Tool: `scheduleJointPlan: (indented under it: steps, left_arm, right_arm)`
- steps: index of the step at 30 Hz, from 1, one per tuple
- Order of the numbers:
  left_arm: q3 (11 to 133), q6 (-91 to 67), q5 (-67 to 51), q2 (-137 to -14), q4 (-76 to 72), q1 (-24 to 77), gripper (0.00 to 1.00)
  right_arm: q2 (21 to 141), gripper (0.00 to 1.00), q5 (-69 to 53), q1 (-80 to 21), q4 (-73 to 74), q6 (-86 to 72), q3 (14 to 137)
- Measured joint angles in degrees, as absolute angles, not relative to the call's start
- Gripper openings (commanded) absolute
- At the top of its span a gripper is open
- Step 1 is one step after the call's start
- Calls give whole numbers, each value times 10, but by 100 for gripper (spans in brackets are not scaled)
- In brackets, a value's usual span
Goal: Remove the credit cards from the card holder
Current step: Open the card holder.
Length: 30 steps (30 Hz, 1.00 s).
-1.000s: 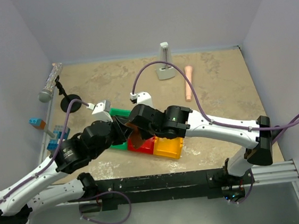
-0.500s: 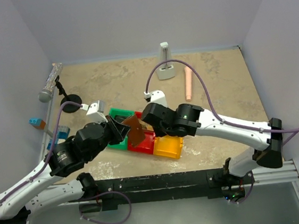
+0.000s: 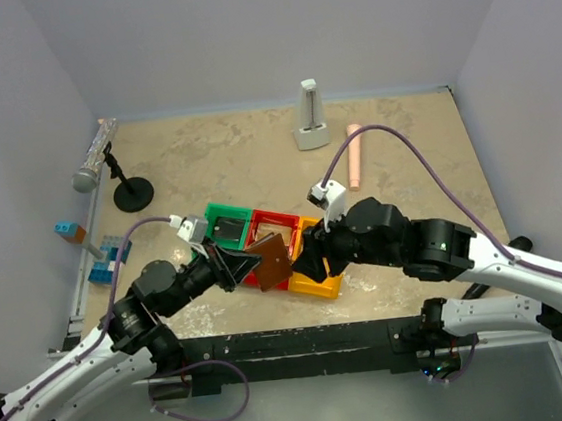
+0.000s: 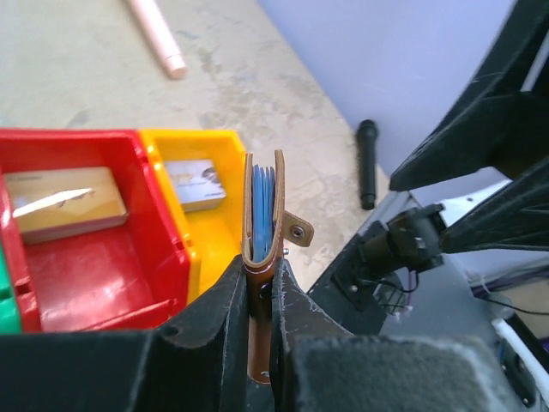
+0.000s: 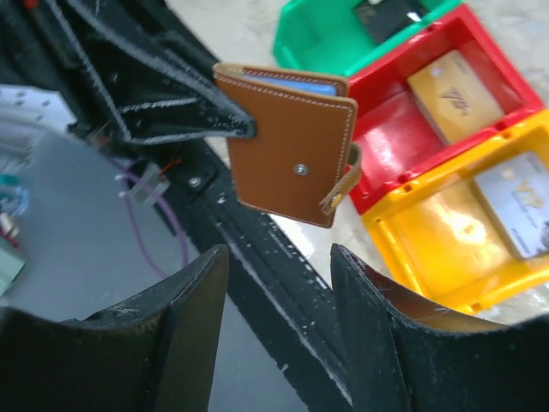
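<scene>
My left gripper is shut on the brown card holder, which it holds upright by its side edge above the near side of the bins. The left wrist view shows the card holder edge-on between the left gripper's jaws, with blue cards inside it. My right gripper is open and empty, just right of the holder and apart from it. In the right wrist view the unfastened card holder hangs ahead of the right gripper. A gold card lies in the red bin, a silver card in the yellow bin.
Green bin, red bin and yellow bin stand in a row near the front edge. A microphone and its stand are at the left, blue blocks below them. A white object and a pink stick lie at the back.
My right gripper has opened and drawn back to the right, away from the card holder. The left arm has pulled back toward the near edge with the holder still in its grip.
</scene>
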State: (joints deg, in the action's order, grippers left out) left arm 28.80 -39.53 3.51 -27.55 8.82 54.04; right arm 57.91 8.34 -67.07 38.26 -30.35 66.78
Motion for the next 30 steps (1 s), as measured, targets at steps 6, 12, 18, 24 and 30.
scheduleJointPlan:
  steps: [6, 12, 18, 24, 30]
  left_arm:
    - [255, -379, -106, -244, -29, 509, 0]
    - [255, -379, -236, -289, -119, 493, 0]
    - [255, -394, -296, -338, -166, 488, 0]
    - [255, -407, -333, -350, -197, 485, 0]
    - [256, -453, -387, -381, -286, 480, 0]
  right_arm:
    - [509, 43, -3, -671, 314, -288, 597]
    - [474, 39, -8, -671, 296, -284, 568]
    - [453, 37, 51, -671, 334, -284, 563]
    - [434, 42, 100, -670, 383, -284, 562]
    - [388, 55, 93, -671, 376, -284, 538]
